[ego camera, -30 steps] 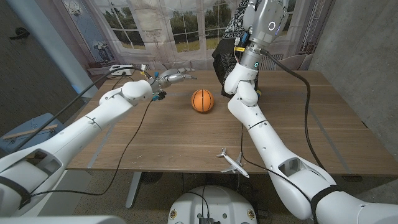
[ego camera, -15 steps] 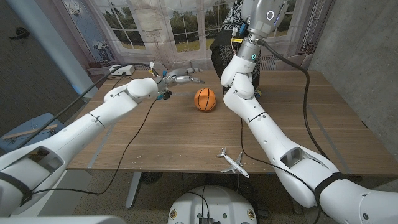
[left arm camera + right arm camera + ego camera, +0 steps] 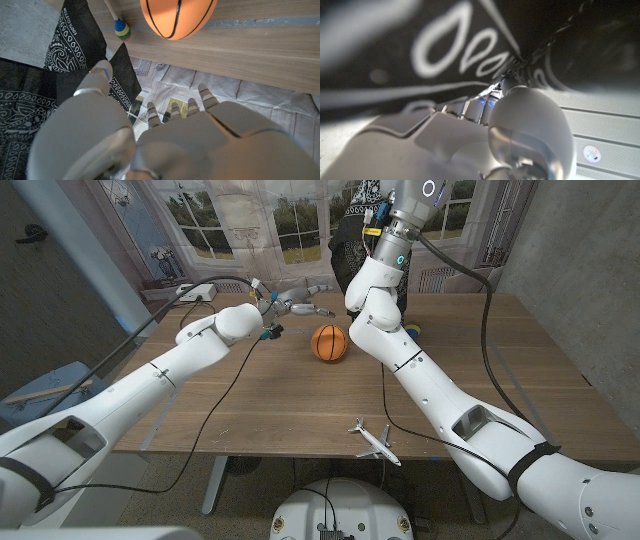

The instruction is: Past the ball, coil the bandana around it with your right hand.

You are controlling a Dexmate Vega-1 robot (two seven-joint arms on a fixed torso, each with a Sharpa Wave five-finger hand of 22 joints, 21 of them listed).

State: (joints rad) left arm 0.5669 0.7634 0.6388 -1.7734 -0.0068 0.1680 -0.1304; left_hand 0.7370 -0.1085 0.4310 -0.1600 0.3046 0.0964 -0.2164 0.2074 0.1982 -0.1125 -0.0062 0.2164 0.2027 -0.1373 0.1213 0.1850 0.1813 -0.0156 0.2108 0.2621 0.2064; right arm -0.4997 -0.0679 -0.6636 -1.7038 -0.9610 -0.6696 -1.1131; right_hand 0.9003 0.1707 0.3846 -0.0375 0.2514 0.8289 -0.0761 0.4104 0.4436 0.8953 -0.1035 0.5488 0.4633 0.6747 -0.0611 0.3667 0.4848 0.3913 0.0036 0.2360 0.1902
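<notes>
The orange ball (image 3: 329,342) sits on the wooden table (image 3: 300,405) toward its far side. A black bandana (image 3: 343,250) with white paisley print hangs in the air behind the ball, beside my raised right forearm. In the right wrist view the cloth (image 3: 460,45) drapes close over my right hand (image 3: 520,125), which grips it. My left hand (image 3: 298,307) hovers left of and beyond the ball, fingers apart and holding nothing. The left wrist view has my left hand (image 3: 170,130), the ball (image 3: 177,17) and the hanging bandana (image 3: 30,100).
A white toy airplane (image 3: 372,442) lies near the table's front edge. A stick with a coloured head (image 3: 121,29) lies by the far edge near the ball. A white box (image 3: 195,292) sits at the far left corner.
My right arm has swung left and higher, carrying the bandana from right of the ball to behind it. My left hand has reached farther right along the far edge. The ball has stayed put.
</notes>
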